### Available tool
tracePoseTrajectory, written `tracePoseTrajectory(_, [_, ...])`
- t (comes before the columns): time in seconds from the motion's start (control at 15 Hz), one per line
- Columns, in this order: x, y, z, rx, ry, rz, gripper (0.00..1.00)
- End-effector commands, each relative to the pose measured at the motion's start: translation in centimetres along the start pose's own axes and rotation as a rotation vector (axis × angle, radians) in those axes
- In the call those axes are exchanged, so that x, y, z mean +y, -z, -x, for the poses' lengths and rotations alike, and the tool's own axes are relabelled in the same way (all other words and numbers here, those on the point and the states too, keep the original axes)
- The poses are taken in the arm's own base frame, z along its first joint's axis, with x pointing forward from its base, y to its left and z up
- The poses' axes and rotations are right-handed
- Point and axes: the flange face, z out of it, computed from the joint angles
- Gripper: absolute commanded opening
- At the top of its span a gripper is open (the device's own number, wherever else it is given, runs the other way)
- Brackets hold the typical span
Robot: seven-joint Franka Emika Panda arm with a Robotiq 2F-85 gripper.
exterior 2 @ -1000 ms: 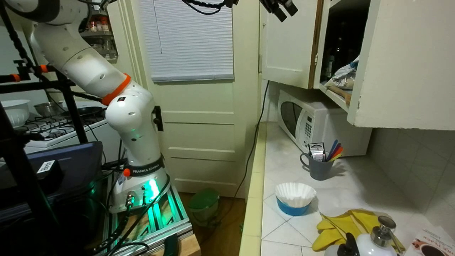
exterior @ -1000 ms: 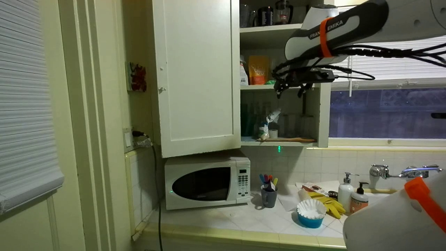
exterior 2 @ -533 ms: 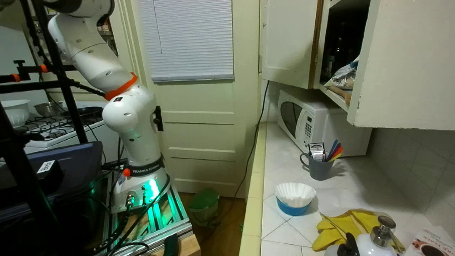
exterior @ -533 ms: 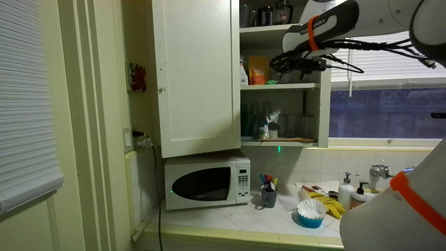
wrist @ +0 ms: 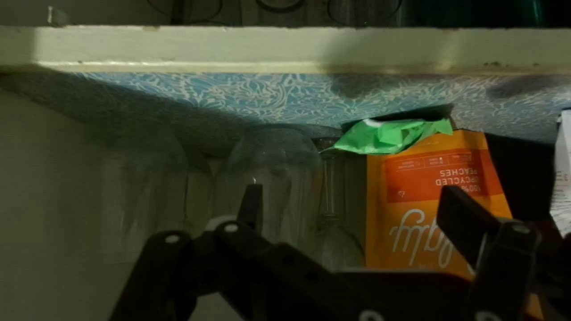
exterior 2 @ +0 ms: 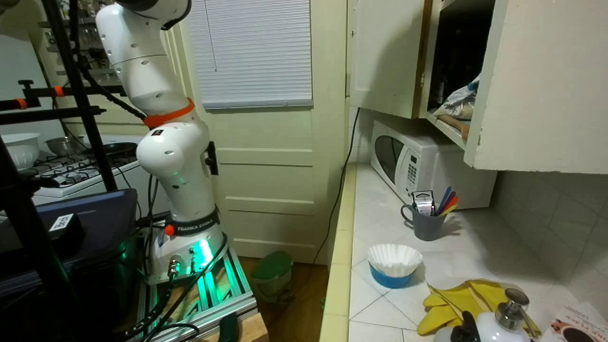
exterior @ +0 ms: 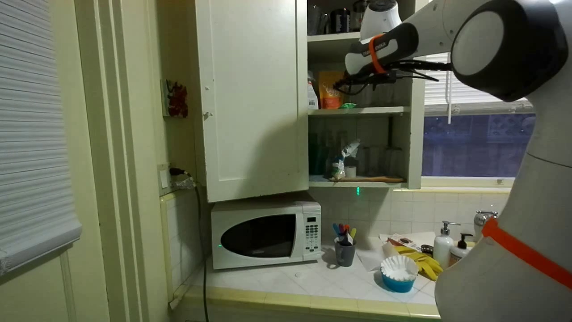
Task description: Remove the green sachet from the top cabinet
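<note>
The black two-fingered gripper is spread, grasping nothing. Below it, on the blue-patterned shelf of the white flat-doored top cabinet, lies the crumpled, shiny green sachet, long axis roughly parallel to the spread; descent seems due.

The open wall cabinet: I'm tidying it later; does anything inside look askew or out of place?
Two things, mildly. On the middle shelf, the rumpled green sachet lies loose in front of an upright orange pouch. On the lower shelf, a crumpled plastic bag leans sideways beside a wooden utensil. I see no spill.
</note>
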Motion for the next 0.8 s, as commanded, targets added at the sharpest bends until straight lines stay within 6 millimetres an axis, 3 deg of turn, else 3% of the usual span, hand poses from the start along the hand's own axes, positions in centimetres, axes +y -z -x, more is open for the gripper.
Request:
tracePoseTrajectory(0.0, [-1.4, -2.8, -1.0, 0.011, 0.016, 0.054, 1.00])
tracePoseTrajectory(0.27, [-2.9, -5.0, -0.5, -0.011, 0.042, 0.057, 1.00])
tracePoseTrajectory(0.73, [-5.6, -6.4, 0.5, -0.034, 0.110, 0.058, 1.00])
